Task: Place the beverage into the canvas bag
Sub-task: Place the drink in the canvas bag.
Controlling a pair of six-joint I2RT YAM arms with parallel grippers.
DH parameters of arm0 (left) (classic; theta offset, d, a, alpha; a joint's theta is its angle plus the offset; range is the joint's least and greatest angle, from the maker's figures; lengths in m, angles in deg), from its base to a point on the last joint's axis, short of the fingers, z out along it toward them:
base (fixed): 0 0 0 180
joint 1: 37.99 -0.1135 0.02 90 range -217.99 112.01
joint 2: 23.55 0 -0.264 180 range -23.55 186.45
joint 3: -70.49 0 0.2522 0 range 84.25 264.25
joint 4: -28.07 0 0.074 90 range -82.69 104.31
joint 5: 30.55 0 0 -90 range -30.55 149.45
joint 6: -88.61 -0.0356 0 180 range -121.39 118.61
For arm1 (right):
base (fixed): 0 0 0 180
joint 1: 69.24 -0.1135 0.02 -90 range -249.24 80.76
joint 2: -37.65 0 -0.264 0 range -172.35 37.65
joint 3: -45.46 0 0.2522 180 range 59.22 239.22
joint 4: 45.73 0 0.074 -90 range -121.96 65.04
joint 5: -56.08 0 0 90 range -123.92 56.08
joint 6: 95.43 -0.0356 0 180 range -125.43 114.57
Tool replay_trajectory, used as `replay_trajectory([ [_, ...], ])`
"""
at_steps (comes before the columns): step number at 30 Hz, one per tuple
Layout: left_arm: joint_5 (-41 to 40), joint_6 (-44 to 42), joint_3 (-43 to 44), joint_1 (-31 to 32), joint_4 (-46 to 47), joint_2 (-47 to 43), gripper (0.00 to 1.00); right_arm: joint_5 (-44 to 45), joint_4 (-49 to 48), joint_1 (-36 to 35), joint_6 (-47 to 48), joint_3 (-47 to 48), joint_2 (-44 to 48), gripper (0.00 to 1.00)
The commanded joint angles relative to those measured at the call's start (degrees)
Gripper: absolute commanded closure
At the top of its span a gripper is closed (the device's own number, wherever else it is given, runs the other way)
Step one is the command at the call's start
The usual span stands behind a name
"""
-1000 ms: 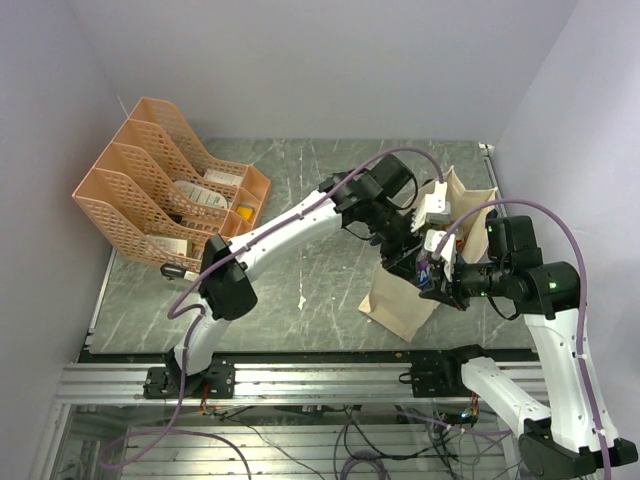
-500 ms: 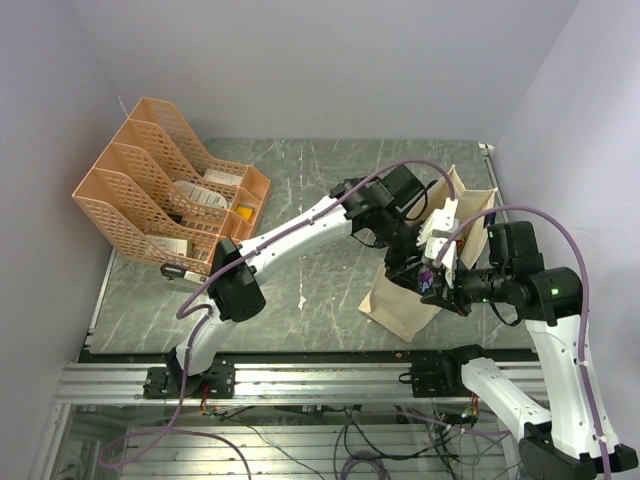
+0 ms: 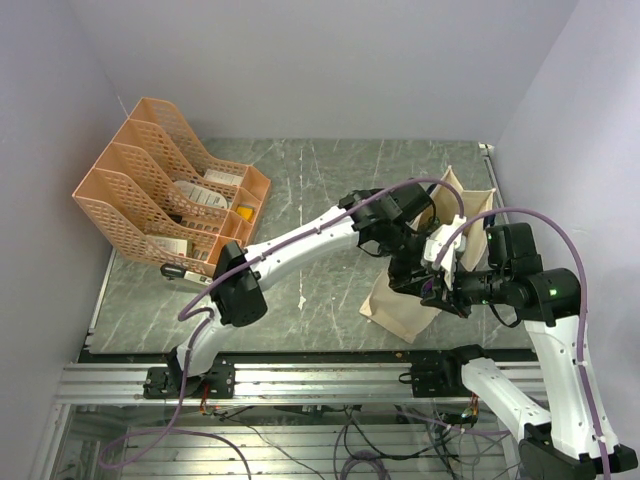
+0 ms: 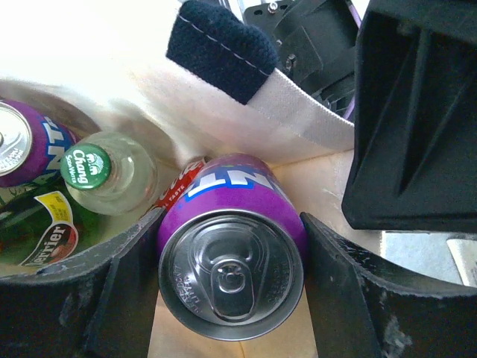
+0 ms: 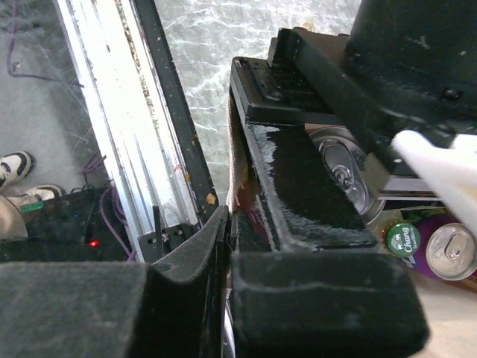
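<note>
From above, the canvas bag [image 3: 396, 308] stands on the table [image 3: 320, 180] at the right centre of the frame, its mouth open, well apart from the orange file trays [image 3: 150, 200] at the upper left. The left end effector [image 3: 413, 270] reaches down at the bag's mouth, and the right end effector [image 3: 441, 290] sits at the bag's near rim; the can itself cannot be made out from here. In the left wrist view, the left end effector [image 4: 231, 222] is clamped on a purple can [image 4: 231, 272], upright with its silver top facing the camera, one finger on each side. To its left, in the bag, lie a green-capped bottle [image 4: 104, 171], a second purple can [image 4: 19, 142] and a green bottle [image 4: 45, 235], with a red can [image 4: 179, 188] just behind. A navy strap [image 4: 222, 46] crosses the top. In the right wrist view, the right end effector [image 5: 227, 233] is pinched together on the bag's cloth rim [image 5: 234, 168]; the held can's top [image 5: 344, 173] shows at centre right.
</note>
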Motion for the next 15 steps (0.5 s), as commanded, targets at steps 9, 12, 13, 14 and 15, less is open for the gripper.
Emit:
replay_trajectory([
  [9, -6.6, -4.7, -10.3, 3.6, 3.2, -0.4, 0.93, -3.1, -2.7, -0.2, 1.1, 1.3, 2.1, 1.0],
  [12, -6.8, -8.0, -10.7, 3.9, 3.6, -0.4, 0.93, -2.7, -2.7, -0.2, 1.8, 0.9, 2.4, 1.0],
  [13, -6.2, -9.2, -10.4, 4.0, 3.4, -0.2, 0.93, -2.6, -2.7, -0.2, 1.8, 0.8, 2.4, 1.0],
  [14, -5.0, -10.9, -10.0, 4.0, 2.7, 0.1, 0.93, -2.5, -2.7, -0.2, 1.8, 0.7, 2.3, 1.0],
  [15, -3.5, -12.9, -9.4, 4.0, 1.7, 0.5, 0.93, -2.3, -2.7, -0.2, 1.7, 0.4, 2.4, 1.0],
])
